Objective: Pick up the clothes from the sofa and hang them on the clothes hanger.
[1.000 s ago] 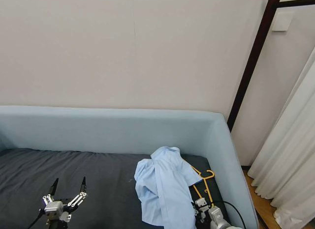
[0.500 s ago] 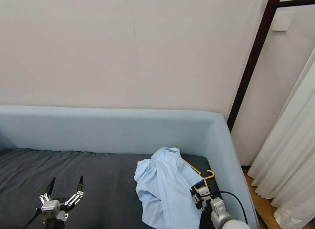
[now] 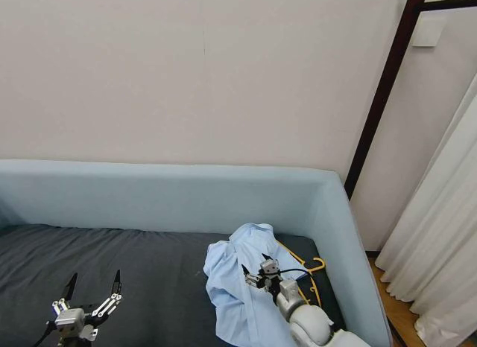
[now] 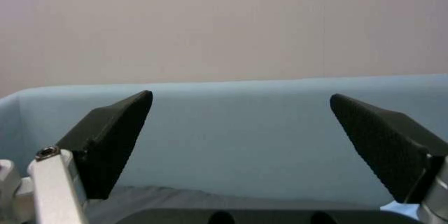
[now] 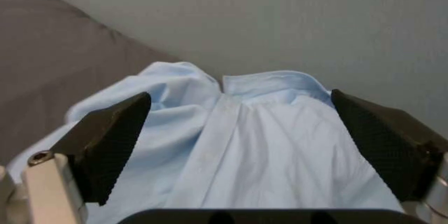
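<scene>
In the head view, the light blue shirt (image 3: 237, 284) lies crumpled on the dark seat (image 3: 134, 261) of the sofa (image 3: 186, 198), near its right end. A yellow hanger (image 3: 308, 266) lies partly under it. The right hand (image 3: 255, 265) hovers just above the shirt with its fingers spread wide and holds nothing, which looks like an approach for a grip from above. The left hand (image 3: 95, 281) is well above the bare seat, well apart from the shirt. It is also wide and empty, probably parked there so that it does not disturb the other arm.

In the left wrist view, the two dark fingers (image 4: 112, 140) stand far apart before the backrest (image 4: 238, 124), with nothing between them.

In the right wrist view, the fingers (image 5: 105, 150) stand wide on both sides of the shirt, and the collar (image 5: 273, 83) lies ahead between them. The hand seems aimed at the cloth near the collar, a sensible place for lifting the shirt.
</scene>
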